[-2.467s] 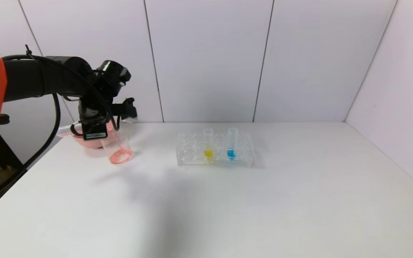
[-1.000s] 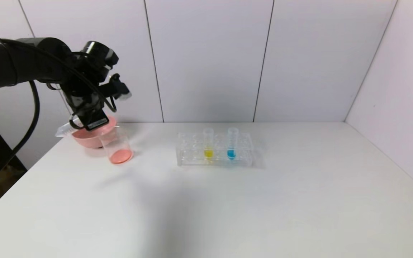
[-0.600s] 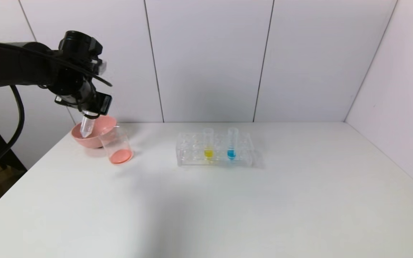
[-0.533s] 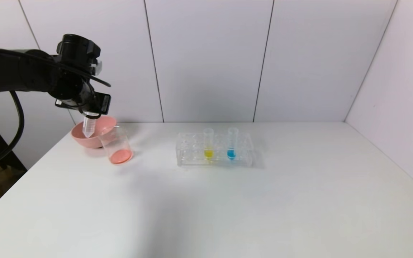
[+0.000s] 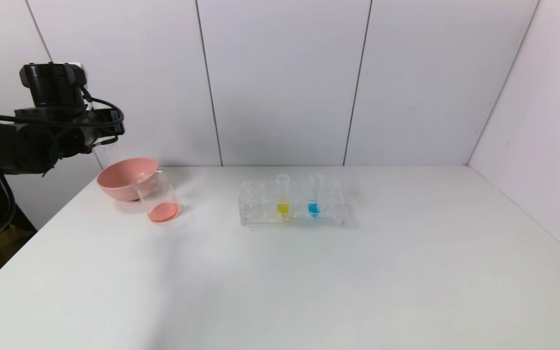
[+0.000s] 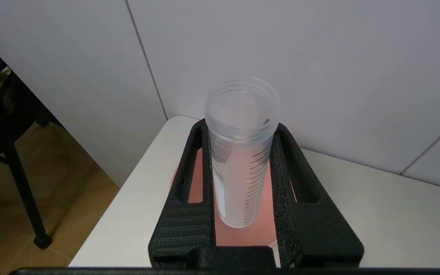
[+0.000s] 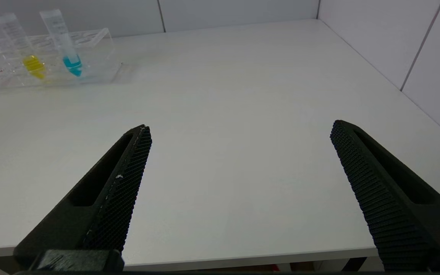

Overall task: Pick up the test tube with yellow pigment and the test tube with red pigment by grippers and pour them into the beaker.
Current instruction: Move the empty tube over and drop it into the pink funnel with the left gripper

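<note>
left gripper [image 6: 241, 191] is clamping the emptied red tube [image 6: 241, 152] above the pink bowl [image 5: 123, 176] | beaker [image 5: 159, 198] is holding red liquid | drop the tube squarely inside the bowl | yellow tube [image 5: 282, 195] is waiting in the rack [image 5: 260, 204] | right gripper [image 7: 239, 183] is spread wide, empty, over the table [image 7: 243, 95]

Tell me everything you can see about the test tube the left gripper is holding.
The test tube with red pigment is a clear plastic tube with black graduation marks down its side and a wide, ridged open mouth. It looks emptied, with no red liquid visible inside. It stands roughly upright, mouth up, clamped between the two black fingers of the left gripper, which touch its sides. It hangs above the pink bowl at the table's far left corner.
</note>
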Action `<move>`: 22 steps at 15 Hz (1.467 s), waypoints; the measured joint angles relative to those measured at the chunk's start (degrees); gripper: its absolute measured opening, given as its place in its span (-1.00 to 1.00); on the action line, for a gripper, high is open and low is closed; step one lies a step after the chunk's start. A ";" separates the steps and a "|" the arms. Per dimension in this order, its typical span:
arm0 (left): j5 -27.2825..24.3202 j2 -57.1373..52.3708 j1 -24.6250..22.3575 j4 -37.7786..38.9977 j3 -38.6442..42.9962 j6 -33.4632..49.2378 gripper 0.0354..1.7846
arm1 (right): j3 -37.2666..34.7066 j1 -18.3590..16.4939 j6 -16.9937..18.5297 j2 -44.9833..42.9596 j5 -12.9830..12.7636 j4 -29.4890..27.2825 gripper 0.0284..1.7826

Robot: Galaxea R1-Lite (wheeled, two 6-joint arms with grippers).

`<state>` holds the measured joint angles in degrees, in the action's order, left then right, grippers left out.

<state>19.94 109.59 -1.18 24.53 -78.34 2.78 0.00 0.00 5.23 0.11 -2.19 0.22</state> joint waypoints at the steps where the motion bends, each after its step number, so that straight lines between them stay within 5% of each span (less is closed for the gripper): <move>1: 0.01 0.90 -0.41 1.54 0.04 0.06 -0.54 | 0.00 0.00 0.02 0.00 0.00 0.00 0.92; 6: 2.05 9.59 -1.54 13.29 -3.11 -0.11 -0.54 | 0.00 0.00 0.02 0.00 0.00 0.00 0.92; 16: 7.91 24.06 -1.60 15.49 -14.80 -0.17 -0.53 | 0.00 0.00 0.02 0.00 0.00 0.02 0.92; 19: 7.92 24.72 -1.60 15.63 -14.65 -0.11 -0.37 | 0.00 0.00 0.02 0.00 0.00 0.02 0.92; 22: 8.00 24.88 -1.54 16.07 -14.17 -0.04 0.08 | 0.00 0.00 0.02 0.00 0.02 0.00 0.92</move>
<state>27.94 134.47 -2.72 40.59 -92.50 2.74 0.00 0.00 5.25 0.11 -2.17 0.22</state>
